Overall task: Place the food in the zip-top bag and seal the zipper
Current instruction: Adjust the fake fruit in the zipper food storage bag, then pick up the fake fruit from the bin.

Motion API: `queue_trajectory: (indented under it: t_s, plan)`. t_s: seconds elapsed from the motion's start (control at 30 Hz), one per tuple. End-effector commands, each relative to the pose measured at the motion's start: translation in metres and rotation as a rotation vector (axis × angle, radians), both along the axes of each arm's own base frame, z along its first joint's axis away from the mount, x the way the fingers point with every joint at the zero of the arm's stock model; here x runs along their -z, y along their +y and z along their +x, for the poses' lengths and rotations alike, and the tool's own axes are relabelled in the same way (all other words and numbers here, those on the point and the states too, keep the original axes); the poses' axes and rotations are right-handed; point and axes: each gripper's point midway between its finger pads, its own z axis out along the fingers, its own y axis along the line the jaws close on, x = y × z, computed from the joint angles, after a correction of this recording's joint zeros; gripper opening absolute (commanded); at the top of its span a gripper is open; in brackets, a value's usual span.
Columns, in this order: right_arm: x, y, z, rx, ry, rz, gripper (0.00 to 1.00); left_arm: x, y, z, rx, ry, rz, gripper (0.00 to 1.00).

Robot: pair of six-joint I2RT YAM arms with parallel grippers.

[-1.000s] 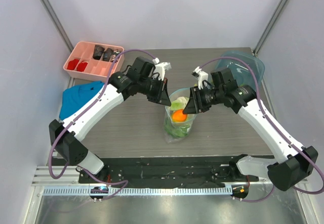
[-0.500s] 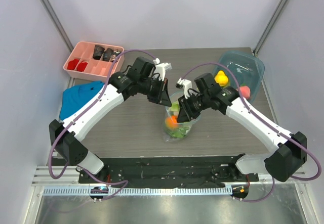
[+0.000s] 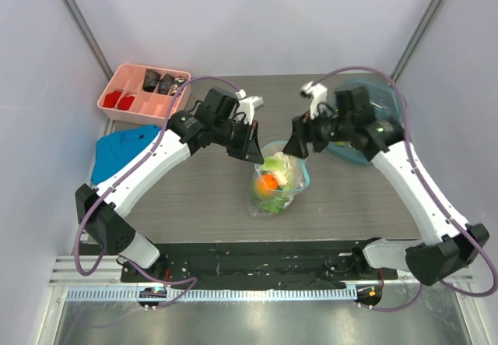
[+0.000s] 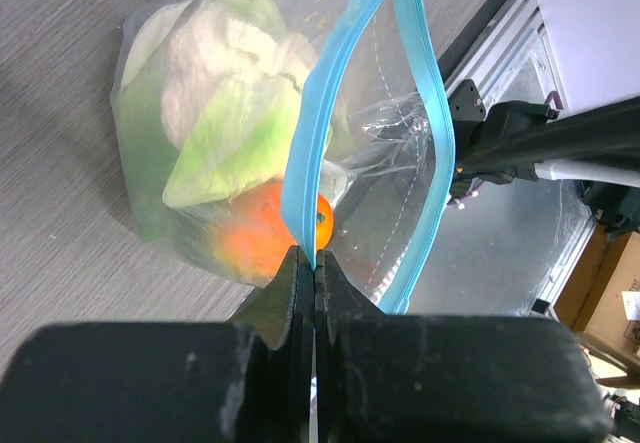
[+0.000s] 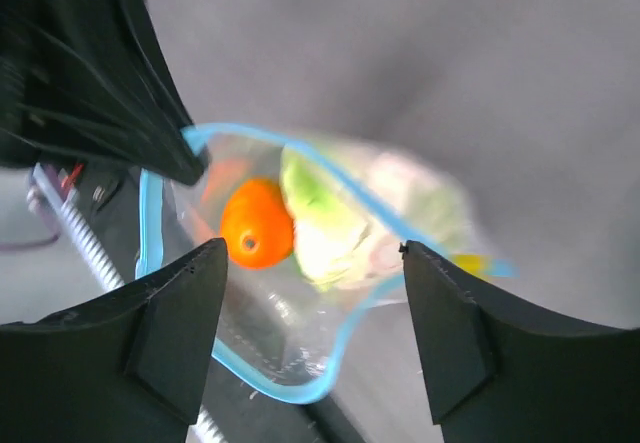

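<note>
The clear zip-top bag [image 3: 275,185] stands on the table with its mouth up and open. Inside lie a white cauliflower with pale green leaves [image 4: 225,113] and an orange fruit [image 4: 258,235], which also show in the right wrist view as the cauliflower [image 5: 325,223] and the orange fruit [image 5: 256,223]. My left gripper [image 3: 254,147] is shut on the light-blue zipper strip [image 4: 312,178] at the mouth's left edge. My right gripper [image 3: 298,144] is open and empty, just above and right of the bag's mouth [image 5: 150,228]. Yellow and red fruits are hidden.
The teal bowl [image 3: 394,103] sits at the back right, mostly covered by my right arm. A pink divided tray [image 3: 144,92] with dark and red pieces stands at the back left. A blue folded cloth [image 3: 120,149] lies at the left.
My right gripper has come up from the bag's mouth and to the right, opening wider. The bag's mouth has spread wider. The left gripper has held still.
</note>
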Motion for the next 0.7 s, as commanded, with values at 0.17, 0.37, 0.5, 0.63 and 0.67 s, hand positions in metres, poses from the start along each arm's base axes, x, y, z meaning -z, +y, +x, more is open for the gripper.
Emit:
queue_trajectory:
  t_s: [0.17, 0.37, 0.5, 0.63, 0.67]
  plan:
    - [-0.049, -0.122, 0.065, 0.309, -0.178, -0.077, 0.88, -0.024, -0.006, 0.001, 0.024, -0.070, -0.061, 0.00]
    - [0.019, -0.240, 0.111, 0.485, -0.065, -0.364, 0.92, -0.023, -0.005, 0.003, 0.017, -0.071, -0.057, 0.00]
    - [0.063, -0.289, 0.129, 0.511, 0.042, -0.541, 1.00, -0.020, -0.007, 0.004, 0.014, -0.061, -0.058, 0.00]
    - [0.096, -0.312, 0.149, 0.505, 0.096, -0.636, 1.00, -0.017, -0.009, 0.005, 0.018, -0.053, -0.056, 0.00]
    - [0.107, -0.317, 0.154, 0.506, 0.110, -0.652, 1.00, -0.016, -0.009, 0.006, 0.017, -0.051, -0.055, 0.00]
